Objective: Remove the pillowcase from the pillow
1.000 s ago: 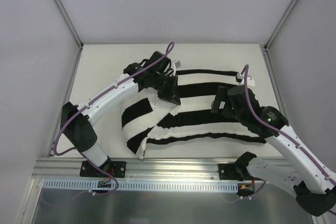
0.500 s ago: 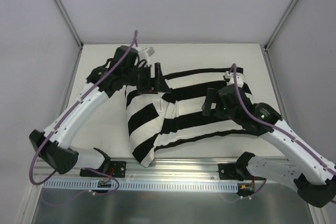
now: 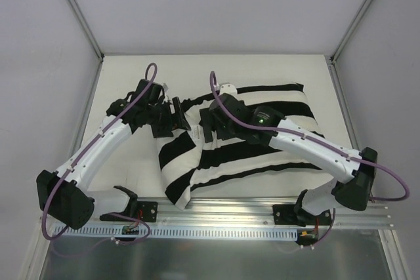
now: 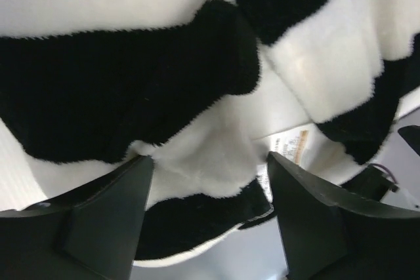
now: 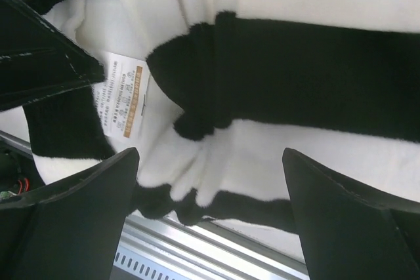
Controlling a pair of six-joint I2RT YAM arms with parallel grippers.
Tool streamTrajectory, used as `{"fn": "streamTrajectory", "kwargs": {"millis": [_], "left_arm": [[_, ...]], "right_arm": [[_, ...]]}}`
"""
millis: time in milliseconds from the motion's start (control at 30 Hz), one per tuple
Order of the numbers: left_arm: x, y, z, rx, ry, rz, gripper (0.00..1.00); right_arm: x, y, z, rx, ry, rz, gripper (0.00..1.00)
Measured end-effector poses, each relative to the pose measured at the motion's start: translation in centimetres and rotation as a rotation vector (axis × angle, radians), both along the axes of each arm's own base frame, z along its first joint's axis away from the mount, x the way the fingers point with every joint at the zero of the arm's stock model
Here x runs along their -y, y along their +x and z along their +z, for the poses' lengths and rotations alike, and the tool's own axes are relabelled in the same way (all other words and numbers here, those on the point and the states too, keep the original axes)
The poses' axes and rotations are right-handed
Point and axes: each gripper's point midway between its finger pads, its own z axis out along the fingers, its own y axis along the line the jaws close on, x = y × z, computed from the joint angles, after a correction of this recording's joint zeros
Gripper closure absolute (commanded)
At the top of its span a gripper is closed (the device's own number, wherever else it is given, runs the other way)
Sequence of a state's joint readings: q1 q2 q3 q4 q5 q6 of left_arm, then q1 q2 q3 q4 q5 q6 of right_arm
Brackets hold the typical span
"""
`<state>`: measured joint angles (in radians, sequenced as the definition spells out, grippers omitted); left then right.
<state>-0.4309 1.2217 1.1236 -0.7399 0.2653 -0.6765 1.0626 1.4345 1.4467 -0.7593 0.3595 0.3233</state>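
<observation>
The black and white striped pillowcase (image 3: 262, 152) lies across the table, its left end bunched and hanging toward the near edge. Plain white pillow fabric (image 5: 105, 37) with a sewn label shows at that bunched end; the rest of the pillow is hidden inside. My left gripper (image 3: 177, 115) hovers at the left end, open, with a fold of pillowcase (image 4: 118, 90) between its fingers (image 4: 111, 221). My right gripper (image 3: 209, 126) stands wide open just right of it, above the striped cloth (image 5: 295, 90). In the wrist views the left gripper (image 4: 210, 159) and right gripper (image 5: 210, 152) both face the cloth.
An aluminium rail (image 3: 223, 211) runs along the table's near edge and appears below the cloth as the rail (image 5: 197, 247) in the right wrist view. White enclosure walls stand at the left, right and back. Bare tabletop (image 3: 125, 83) lies left of the pillowcase.
My left gripper has opened and shifted left and nearer. The right arm has swung left across the pillowcase to beside the left gripper. The cloth's left end has bunched up.
</observation>
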Motion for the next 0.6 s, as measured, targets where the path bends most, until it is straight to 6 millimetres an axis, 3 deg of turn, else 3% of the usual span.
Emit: {"fn": "streamTrajectory", "kwargs": {"millis": [33,67,100,133,200,233,267,300,433,600], "left_arm": [[-0.1,0.1,-0.3,-0.005,0.01,0.007,0.43],[-0.2,0.2,-0.6,-0.012,0.016,0.012,0.8],[-0.2,0.2,-1.0,-0.022,0.024,0.017,0.92],[-0.4,0.3,-1.4,-0.027,0.04,0.015,1.0],[-0.6,0.1,-2.3,-0.046,0.055,0.014,1.0],[-0.7,0.0,-2.6,-0.052,0.06,0.012,1.0],[-0.7,-0.2,-2.8,-0.056,0.062,0.011,1.0],[-0.8,-0.2,-2.9,-0.055,0.062,0.01,1.0],[-1.1,-0.4,-2.5,-0.016,0.049,0.01,1.0],[-1.4,-0.8,-1.4,0.03,0.02,-0.002,1.0]], "right_arm": [[-0.5,0.1,-0.4,-0.007,-0.012,0.007,0.04],[-1.1,0.2,-0.8,-0.012,-0.024,0.012,0.03],[-1.5,0.3,-1.1,-0.016,-0.032,0.015,0.02],[-2.0,0.5,-1.6,-0.022,-0.044,0.017,0.14],[-2.5,0.8,-2.6,-0.031,-0.073,0.025,0.44],[-2.5,1.0,-3.1,-0.037,-0.087,0.025,0.76],[-2.3,1.2,-3.5,-0.044,-0.098,0.017,0.92],[-2.0,1.5,-3.7,-0.051,-0.102,0.003,0.99],[0.0,3.4,-3.4,-0.065,-0.074,-0.075,0.99],[5.6,5.0,-1.6,-0.047,0.02,-0.219,0.99]]}}
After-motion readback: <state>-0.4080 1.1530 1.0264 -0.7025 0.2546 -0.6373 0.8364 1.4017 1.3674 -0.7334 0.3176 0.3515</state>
